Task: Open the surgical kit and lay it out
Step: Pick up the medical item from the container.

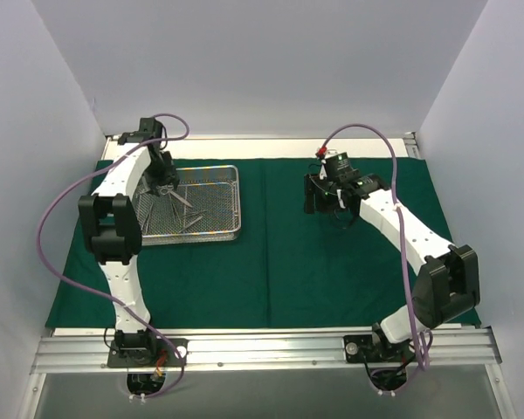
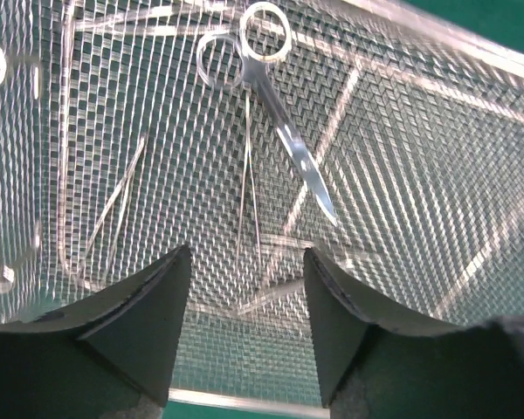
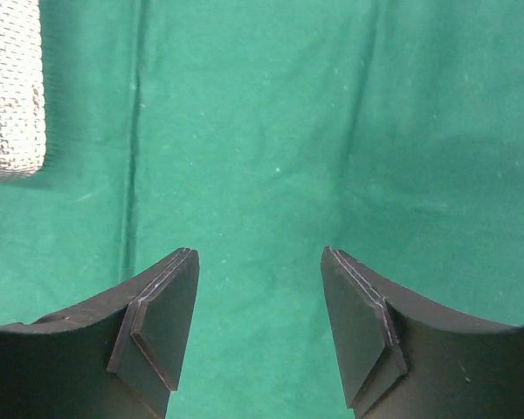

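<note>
Gaping empty, your left gripper (image 2: pixel 247 288) hung over scissors (image 2: pixel 284 131) and forceps (image 2: pixel 250 179) in the mesh tray (image 2: pixel 419 157). Your right gripper (image 3: pixel 260 323), jaws likewise apart, hovered above bare green cloth (image 3: pixel 271 131), with the tray on the cloth's left half.

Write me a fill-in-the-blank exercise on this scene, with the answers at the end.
1. The wire-mesh tray sits on a cloth coloured ____.
2. The scissors lie ____ the tray.
3. The left gripper hovers over the tray with its jaws ____.
4. The right gripper hangs over the bare cloth, holding ____.
Missing words: green; inside; open; nothing.
</note>
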Controlling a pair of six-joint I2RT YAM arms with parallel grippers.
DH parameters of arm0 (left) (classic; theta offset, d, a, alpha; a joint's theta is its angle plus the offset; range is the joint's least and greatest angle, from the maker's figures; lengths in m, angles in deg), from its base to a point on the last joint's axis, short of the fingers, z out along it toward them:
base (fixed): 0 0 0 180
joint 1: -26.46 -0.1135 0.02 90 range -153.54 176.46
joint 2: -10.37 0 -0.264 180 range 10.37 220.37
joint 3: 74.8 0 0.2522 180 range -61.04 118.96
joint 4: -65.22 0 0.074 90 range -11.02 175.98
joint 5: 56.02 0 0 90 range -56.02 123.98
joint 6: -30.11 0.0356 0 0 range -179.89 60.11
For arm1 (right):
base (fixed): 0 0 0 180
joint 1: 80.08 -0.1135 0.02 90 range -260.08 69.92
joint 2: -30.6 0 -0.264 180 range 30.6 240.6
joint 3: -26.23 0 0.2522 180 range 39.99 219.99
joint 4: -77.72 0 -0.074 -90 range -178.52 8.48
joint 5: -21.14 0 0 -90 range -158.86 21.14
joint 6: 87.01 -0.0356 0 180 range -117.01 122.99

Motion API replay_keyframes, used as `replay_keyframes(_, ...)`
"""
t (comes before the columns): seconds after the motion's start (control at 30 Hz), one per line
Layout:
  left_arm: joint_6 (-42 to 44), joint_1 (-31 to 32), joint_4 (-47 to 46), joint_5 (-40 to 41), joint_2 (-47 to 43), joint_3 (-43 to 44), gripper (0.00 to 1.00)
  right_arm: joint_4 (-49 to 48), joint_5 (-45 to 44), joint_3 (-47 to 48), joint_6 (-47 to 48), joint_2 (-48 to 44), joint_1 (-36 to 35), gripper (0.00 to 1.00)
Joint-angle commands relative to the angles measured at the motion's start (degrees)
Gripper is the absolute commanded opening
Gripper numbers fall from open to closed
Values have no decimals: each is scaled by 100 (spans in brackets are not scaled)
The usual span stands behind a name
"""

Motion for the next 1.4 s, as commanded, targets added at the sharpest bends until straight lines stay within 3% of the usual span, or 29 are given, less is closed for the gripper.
replay_keyframes(0.0,81,-33,348,301,547,592,61,-230,179,5,173,-249,4,58)
replay_keyframes(0.43,-113,-24,506,380,1481,945,59,-125,144,-109,129,-513,92,58)
replay_keyframes(0.5,-121,-33,498,389,1560,954,54,-90,127,-83,129,-548,92,58)
replay_keyframes(0.87,124,-76,392,283,1428,998,3,24,118,339,41,-285,66,58)
replay_keyframes(1.1,274,-76,743,336,569,1042,2,77,126,673,15,-153,-40,59)
replay_keyframes(1.27,467,-41,858,-426,-179,981,2,121,635,954,225,92,-40,61)
replay_keyframes(1.37,687,-6,534,-1831,-689,657,2,130,1259,1182,444,303,-40,63)
